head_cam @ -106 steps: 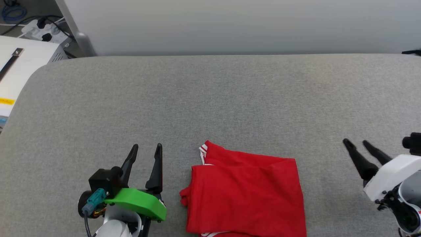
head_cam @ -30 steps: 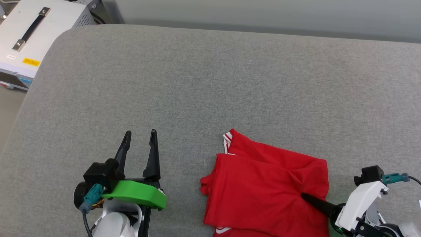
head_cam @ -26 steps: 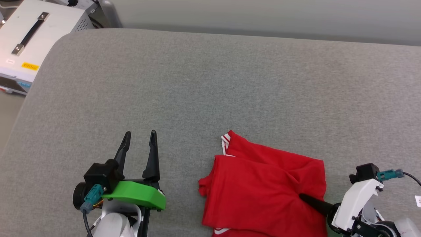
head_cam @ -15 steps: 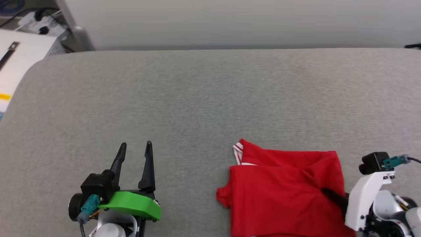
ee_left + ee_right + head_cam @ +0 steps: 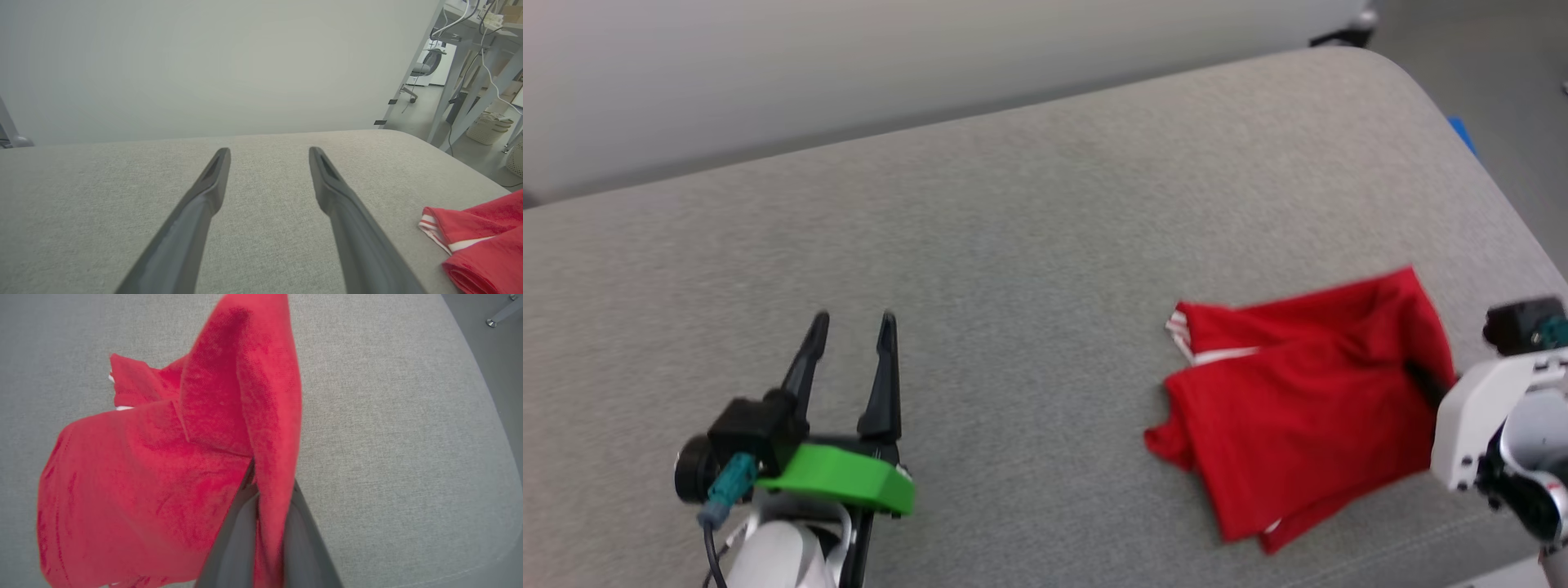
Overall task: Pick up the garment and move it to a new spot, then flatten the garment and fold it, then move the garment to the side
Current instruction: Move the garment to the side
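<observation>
Closest to us, at the lower left of the head view, our left gripper (image 5: 854, 318) hangs well above the grey padded surface (image 5: 1013, 245), its two dark fingers spread wide apart with nothing between them. A bright green bracket (image 5: 837, 486) sits on its wrist. Through the left wrist view we look along those parted fingers and see bare grey fabric between them. At the lower right, our right gripper (image 5: 1421, 380) is closed tight on the garment (image 5: 1298, 408). In the right wrist view the two fingers lie almost together, and a raised ridge of red cloth is pinched between them and hides their tips. Its white wrist housing (image 5: 1474, 425) stands just beside the garment's right edge. The garment is folded into a rough rectangle, red side up, and lies on the right part of the surface near its front edge, well apart from the left gripper. Most of it rests on the padding, and only the gripped edge is drawn up. A bit of red-and-white striped trim (image 5: 1188, 343) shows at its far left corner. Beyond it the grey surface runs on to a rounded far right corner. Behind that we see a pale wall (image 5: 849, 65) and, to the right, a strip of grey floor (image 5: 1503, 49).
</observation>
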